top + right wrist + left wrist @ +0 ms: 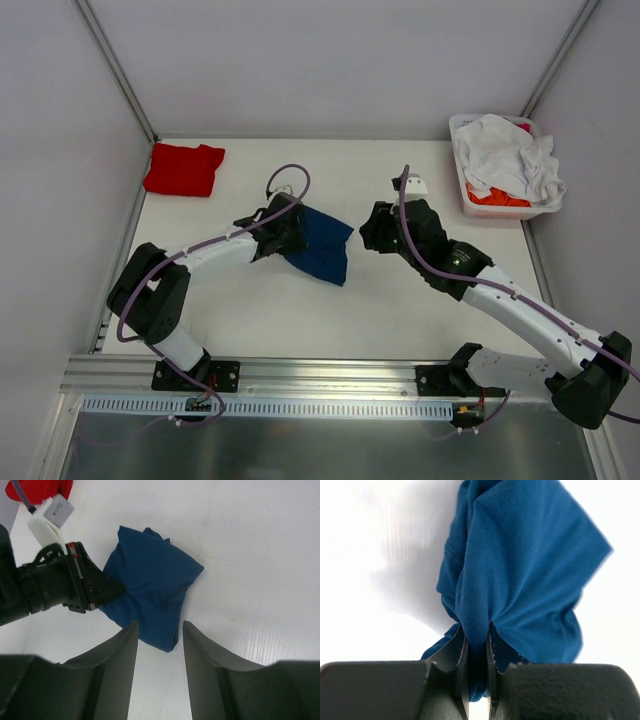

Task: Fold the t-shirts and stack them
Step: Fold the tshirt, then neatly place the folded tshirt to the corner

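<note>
A folded navy blue t-shirt (322, 244) lies mid-table, bunched where my left gripper (290, 232) is shut on its left edge. In the left wrist view the blue cloth (520, 570) is pinched between the fingers (461, 665). My right gripper (372, 232) hovers just right of the shirt, open and holding nothing; its wrist view shows the navy t-shirt (152, 585) beyond its fingertips (130, 635) and the left gripper (107, 591) biting the cloth. A folded red t-shirt (183, 168) rests at the far left corner.
A white bin (470, 205) at the far right holds crumpled white (505, 155) and orange (497, 198) t-shirts. Grey walls close in the table on the left, back and right. A small white camera mount sits on the right gripper.
</note>
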Tool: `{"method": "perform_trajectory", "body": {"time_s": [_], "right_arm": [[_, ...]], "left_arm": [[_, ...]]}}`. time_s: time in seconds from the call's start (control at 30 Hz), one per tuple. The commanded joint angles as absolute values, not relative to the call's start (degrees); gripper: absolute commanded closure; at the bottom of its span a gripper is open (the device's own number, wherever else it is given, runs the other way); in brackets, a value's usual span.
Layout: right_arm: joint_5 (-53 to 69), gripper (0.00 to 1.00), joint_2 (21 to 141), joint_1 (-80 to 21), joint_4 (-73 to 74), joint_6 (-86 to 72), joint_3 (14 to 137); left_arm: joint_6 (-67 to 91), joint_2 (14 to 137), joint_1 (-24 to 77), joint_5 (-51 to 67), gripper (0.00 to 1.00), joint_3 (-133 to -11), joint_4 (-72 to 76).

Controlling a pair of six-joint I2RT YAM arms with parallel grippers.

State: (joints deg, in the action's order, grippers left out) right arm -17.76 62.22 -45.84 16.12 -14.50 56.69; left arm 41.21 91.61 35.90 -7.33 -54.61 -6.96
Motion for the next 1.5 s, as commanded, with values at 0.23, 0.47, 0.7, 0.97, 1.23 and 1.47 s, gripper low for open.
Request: {"method": "perform_trajectory", "body": {"time_s": [0.23,0.47,0.7,0.97,1.23,1.47], "right_arm": [[-18.9,0.56,60.2,-45.9,14.0,-13.4,55.3],[-18.6,0.56,59.4,-45.4,13.8,-12.9,54.6],[-17.8,0.56,58.8,-44.6,13.1,-12.9,53.5],[-16.8,0.56,58.1,-43.9,12.0,-12.9,52.3],[-15.5,0.56,58.3,-43.4,10.9,-12.9,51.5],[-14.2,0.56,58.0,-42.8,9.8,-12.9,50.8]], "left_arm": [[31.5,92.3,31.6,-13.0,1.0,-68.4,-13.1],[26.0,96.8,25.7,-12.0,1.0,-77.2,-14.8],[21.0,103.9,19.3,-8.6,1.0,-85.8,-16.3],[14.8,111.3,12.8,-6.7,1.0,-98.6,-19.9],[10.8,113.9,8.0,-6.9,1.0,-107.2,-23.1],[7.4,114.3,5.0,-6.0,1.0,-111.3,-23.9]]}}
